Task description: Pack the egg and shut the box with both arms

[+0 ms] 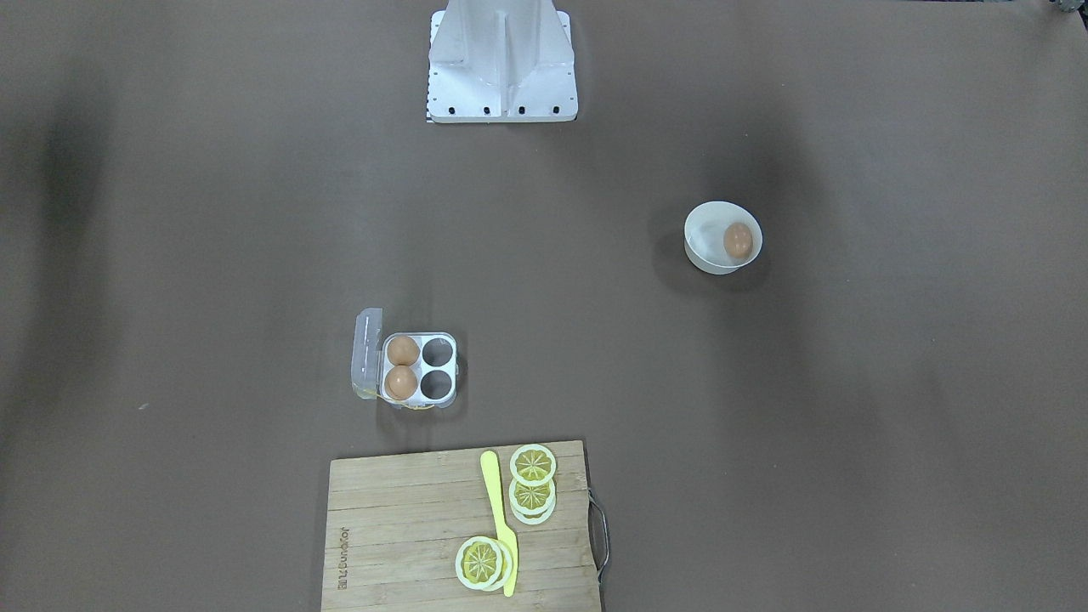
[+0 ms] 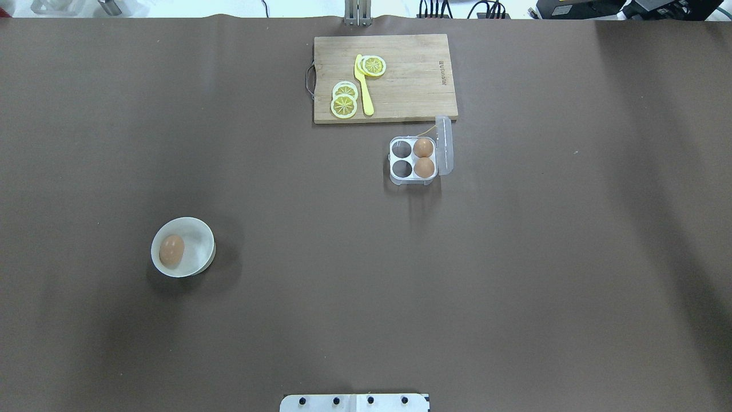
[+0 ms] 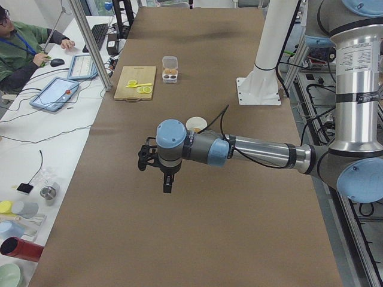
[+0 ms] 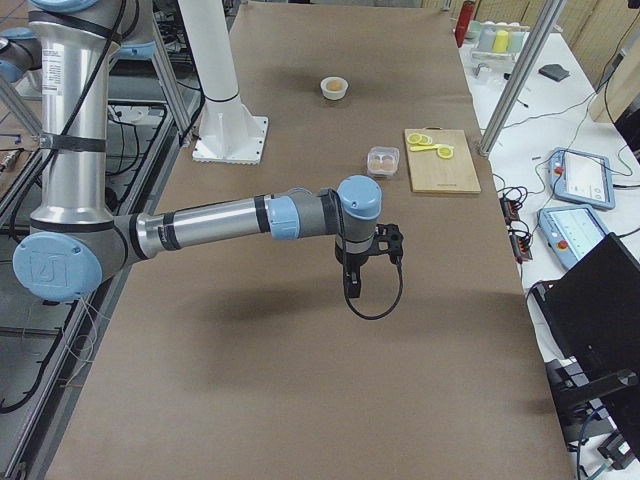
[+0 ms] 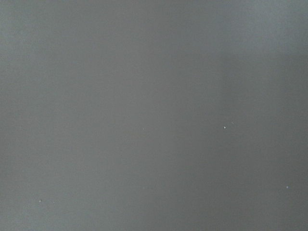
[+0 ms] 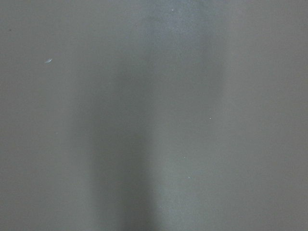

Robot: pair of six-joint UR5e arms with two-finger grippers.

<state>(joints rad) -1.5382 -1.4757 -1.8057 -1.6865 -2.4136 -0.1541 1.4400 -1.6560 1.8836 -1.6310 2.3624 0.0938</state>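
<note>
At the tip of the left arm, mid-frame in the left side view, the left jaws point down over bare worktop. From so far off I cannot tell how wide they stand. The same goes for the right jaws on the right arm in the right side view. Both wrist views show only plain brown surface. All three eggs lie elsewhere, so neither pair holds one. The egg to pack rests on its side in the white bowl, lower left in the overhead view and well apart from the box in the upper middle. The step in hand looks like the first reach. The left jaws should come straight down over the bowl, spread wider than the egg, and close softly across its narrow waist, clear of the bowl's wall, since the light bowl may slide. In the box, two eggs fill the cells next to the raised lid, so the empty cells on the tray's left side are the target. A cutting board lies just above the box, so the approach should stay high.
</note>
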